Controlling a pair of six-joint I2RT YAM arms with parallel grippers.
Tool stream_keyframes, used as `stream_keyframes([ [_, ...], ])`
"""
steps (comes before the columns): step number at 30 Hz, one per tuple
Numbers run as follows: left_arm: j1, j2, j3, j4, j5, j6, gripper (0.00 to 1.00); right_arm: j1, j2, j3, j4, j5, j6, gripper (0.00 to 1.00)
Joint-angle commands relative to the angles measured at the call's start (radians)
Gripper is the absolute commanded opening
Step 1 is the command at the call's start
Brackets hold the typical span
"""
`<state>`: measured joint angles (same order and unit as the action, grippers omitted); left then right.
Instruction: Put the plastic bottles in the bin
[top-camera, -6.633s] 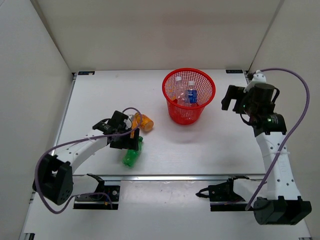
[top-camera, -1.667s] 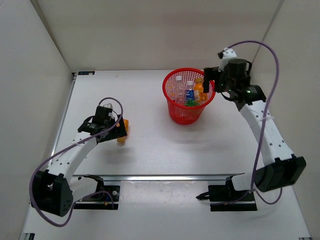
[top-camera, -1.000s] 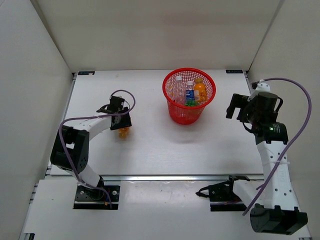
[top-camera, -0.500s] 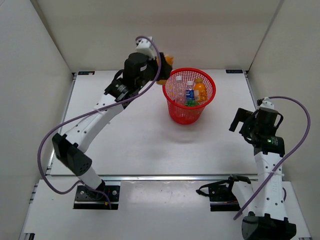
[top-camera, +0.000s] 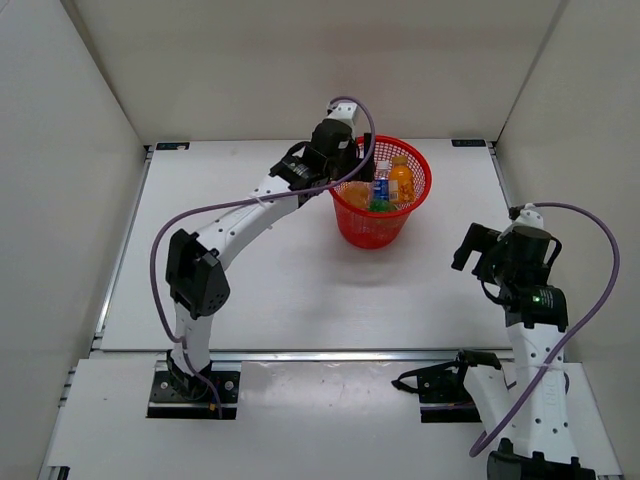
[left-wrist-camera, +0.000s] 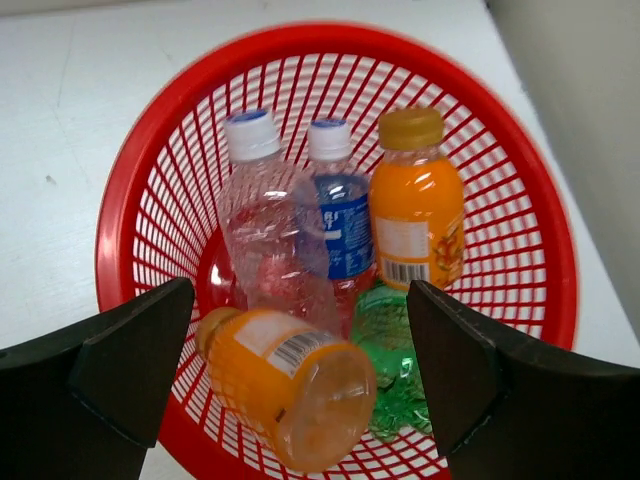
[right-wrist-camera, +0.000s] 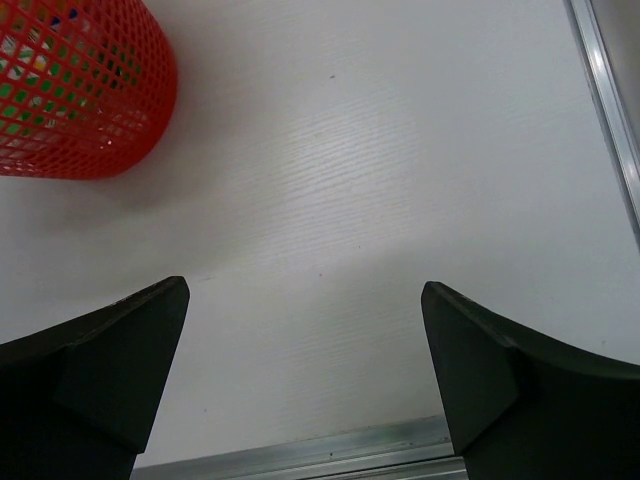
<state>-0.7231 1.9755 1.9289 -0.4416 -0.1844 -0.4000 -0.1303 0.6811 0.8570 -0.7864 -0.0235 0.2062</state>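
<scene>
The red mesh bin (top-camera: 415, 203) stands at the table's far middle, and the plastic bottles lie inside it. In the left wrist view I look down into the bin (left-wrist-camera: 120, 190): a clear white-capped bottle (left-wrist-camera: 262, 225), a blue-labelled bottle (left-wrist-camera: 343, 220), an upright orange bottle (left-wrist-camera: 415, 215), a green bottle (left-wrist-camera: 398, 345) and a second orange bottle (left-wrist-camera: 285, 385) on its side. My left gripper (left-wrist-camera: 300, 300) (top-camera: 350, 166) hangs open over the bin's left rim; its fingers touch no bottle. At the right, away from the bin, my right gripper (right-wrist-camera: 305, 290) (top-camera: 466, 250) is open and holds nothing.
The right wrist view shows the bin's wall (right-wrist-camera: 70, 110) at upper left, white table (right-wrist-camera: 330, 200) below the fingers and a metal rail (right-wrist-camera: 300, 455) along the near edge. White walls close in the table on three sides.
My left arm swung from the table's left to above the bin with the orange bottle, then opened; the bottle now lies in the bin. My right arm drew back toward the near right.
</scene>
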Motion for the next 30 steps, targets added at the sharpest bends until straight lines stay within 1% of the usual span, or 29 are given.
stream_keyframes([
  [1, -0.024, -0.186, 0.053, -0.040, -0.045, 0.026, 0.98, -0.002, 0.020, -0.001, -0.004, -0.002, 0.001, 0.99],
  [2, -0.021, -0.187, 0.024, -0.039, -0.046, 0.026, 0.98, -0.002, 0.017, -0.001, -0.004, -0.004, 0.002, 0.99],
  [3, -0.016, -0.255, -0.008, -0.039, -0.030, 0.027, 0.98, 0.000, 0.011, -0.010, 0.001, -0.007, 0.001, 0.99],
  [4, -0.021, -0.330, -0.080, -0.046, -0.046, 0.023, 0.99, 0.001, 0.006, -0.015, 0.004, -0.012, 0.001, 0.99],
  [6, 0.003, -0.438, -0.241, -0.098, -0.073, 0.000, 0.98, 0.001, 0.008, -0.016, -0.026, -0.004, -0.001, 0.99],
  [7, 0.013, -0.519, -0.278, -0.136, -0.079, -0.016, 0.99, -0.002, 0.017, -0.022, -0.036, 0.005, 0.001, 0.99],
  [8, 0.049, -0.606, -0.385, -0.176, -0.089, -0.032, 0.99, -0.006, 0.035, -0.021, -0.063, 0.020, 0.004, 0.99],
  [9, 0.075, -0.647, -0.486, -0.196, -0.092, -0.040, 0.99, -0.015, 0.061, -0.010, -0.104, 0.067, 0.009, 0.99],
  [10, 0.100, -0.731, -0.536, -0.250, -0.119, -0.080, 0.99, -0.017, 0.073, -0.004, -0.120, 0.080, 0.009, 0.99],
  [11, 0.128, -0.815, -0.639, -0.299, -0.147, -0.085, 0.98, -0.029, 0.086, -0.004, -0.144, 0.092, 0.013, 1.00],
  [12, 0.167, -0.852, -0.722, -0.354, -0.154, -0.086, 0.99, -0.044, 0.084, -0.004, -0.161, 0.099, 0.018, 1.00],
  [13, 0.213, -0.927, -0.763, -0.383, -0.174, -0.106, 0.99, -0.052, 0.078, -0.004, -0.154, 0.097, 0.015, 0.99],
  [14, 0.240, -0.995, -0.847, -0.435, -0.165, -0.108, 0.98, -0.054, 0.060, -0.007, -0.145, 0.076, 0.006, 0.99],
  [15, 0.308, -1.027, -0.920, -0.463, -0.102, -0.096, 0.99, -0.049, 0.037, -0.007, -0.130, 0.038, -0.005, 0.99],
  [16, 0.370, -1.093, -0.974, -0.479, -0.083, -0.062, 0.99, -0.051, 0.034, 0.000, -0.111, 0.036, -0.007, 0.99],
  [17, 0.396, -1.145, -0.996, -0.508, -0.070, -0.062, 0.99, -0.052, 0.028, 0.014, -0.106, -0.020, -0.008, 0.99],
  [18, 0.437, -1.158, -1.016, -0.529, -0.084, -0.062, 0.99, -0.048, 0.044, 0.019, -0.109, -0.029, 0.024, 0.99],
  [20, 0.450, -1.198, -1.018, -0.561, -0.096, -0.054, 0.99, -0.045, 0.089, 0.054, -0.123, -0.053, 0.039, 0.99],
  [22, 0.401, -1.199, -1.018, -0.562, -0.093, -0.056, 0.99, -0.022, 0.130, 0.051, -0.090, -0.123, 0.079, 0.99],
  [25, 0.357, -1.219, -1.030, -0.536, -0.079, -0.085, 0.98, 0.032, 0.123, 0.036, -0.024, -0.197, 0.125, 0.99],
  [27, 0.370, -1.219, -1.027, -0.525, -0.067, -0.082, 0.98, 0.085, 0.126, 0.040, -0.010, -0.178, 0.137, 0.99],
  [30, 0.384, -1.204, -1.025, -0.529, -0.059, -0.060, 0.99, 0.101, 0.129, 0.048, -0.013, -0.133, 0.142, 0.99],
])
